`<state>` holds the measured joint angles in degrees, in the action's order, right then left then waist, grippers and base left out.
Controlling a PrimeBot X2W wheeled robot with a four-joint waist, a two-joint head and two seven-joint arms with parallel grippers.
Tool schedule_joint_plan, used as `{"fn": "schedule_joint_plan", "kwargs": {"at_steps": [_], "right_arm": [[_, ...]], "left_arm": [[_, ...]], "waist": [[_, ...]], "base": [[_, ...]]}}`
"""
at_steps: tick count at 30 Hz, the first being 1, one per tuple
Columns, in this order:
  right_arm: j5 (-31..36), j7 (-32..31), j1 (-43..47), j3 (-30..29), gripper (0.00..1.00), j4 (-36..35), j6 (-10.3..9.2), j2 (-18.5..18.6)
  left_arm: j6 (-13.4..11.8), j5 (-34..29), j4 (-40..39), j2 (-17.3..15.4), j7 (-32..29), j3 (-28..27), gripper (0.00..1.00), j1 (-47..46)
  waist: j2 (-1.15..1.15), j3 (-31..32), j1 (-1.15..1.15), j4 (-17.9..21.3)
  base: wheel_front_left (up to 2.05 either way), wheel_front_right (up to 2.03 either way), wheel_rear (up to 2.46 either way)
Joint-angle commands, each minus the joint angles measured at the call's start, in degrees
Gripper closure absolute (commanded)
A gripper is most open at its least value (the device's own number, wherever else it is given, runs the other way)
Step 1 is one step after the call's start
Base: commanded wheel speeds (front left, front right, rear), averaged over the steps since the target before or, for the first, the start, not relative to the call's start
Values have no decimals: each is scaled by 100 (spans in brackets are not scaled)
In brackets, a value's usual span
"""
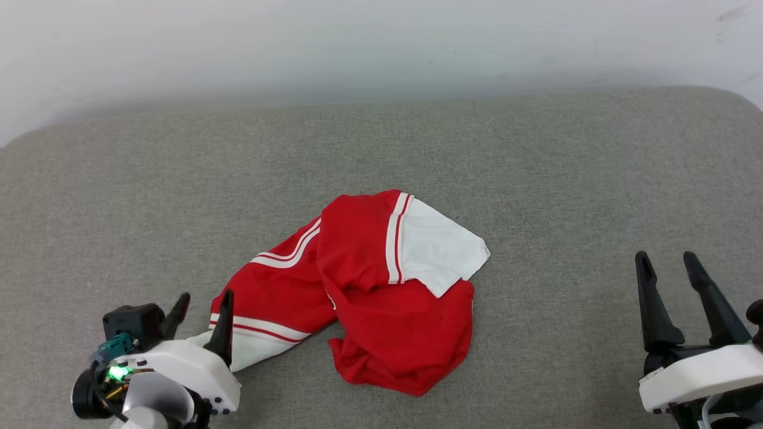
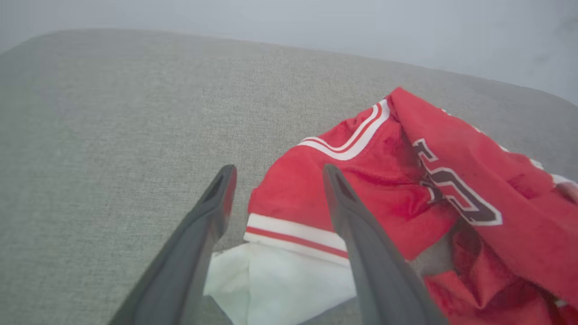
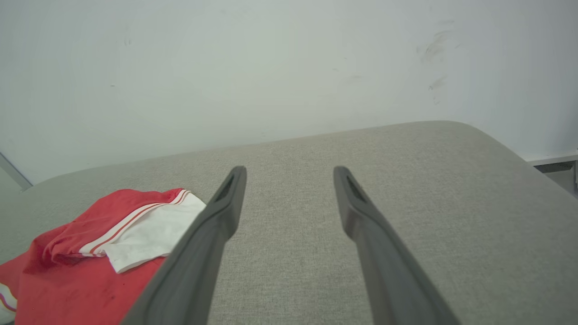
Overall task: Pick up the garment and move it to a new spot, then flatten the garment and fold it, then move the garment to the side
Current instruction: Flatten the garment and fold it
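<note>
garment [image 1: 381, 310] is lying crumpled on the grey cushion [image 1: 536, 155], one white sleeve reaching toward the left gripper [image 1: 204, 304]. left jaws are standing spread, the sleeve showing between them, pinching nothing. right gripper [image 1: 667, 265] is hovering well apart, jaws spread, empty.
</note>
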<state>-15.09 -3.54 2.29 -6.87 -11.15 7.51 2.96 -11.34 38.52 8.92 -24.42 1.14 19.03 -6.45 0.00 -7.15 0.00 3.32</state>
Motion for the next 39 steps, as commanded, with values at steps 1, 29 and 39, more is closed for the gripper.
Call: {"fn": "schedule_joint_plan", "kwargs": {"at_steps": [1, 29, 39], "right_arm": [[-77, -61, 9, -30, 0, 71, -4, -12], [-1149, -3387, -2991, 1729, 0, 3148, -4, 1097], [-1338, -4248, -3490, 2675, 0, 4405, -3, 1231]], "left_arm": [[-46, -159, -110, 43, 293, -11, 0, -114], [-278, -968, -825, 595, 1345, 241, 0, -606], [-125, -1020, -615, 795, 1399, 204, 0, -787]], "waist": [[0, 38, 0, -24], [0, -741, 0, -1011], [0, -1042, 0, -1234]], "base": [[0, 0, 0], [0, 0, 0], [0, 0, 0]]}}
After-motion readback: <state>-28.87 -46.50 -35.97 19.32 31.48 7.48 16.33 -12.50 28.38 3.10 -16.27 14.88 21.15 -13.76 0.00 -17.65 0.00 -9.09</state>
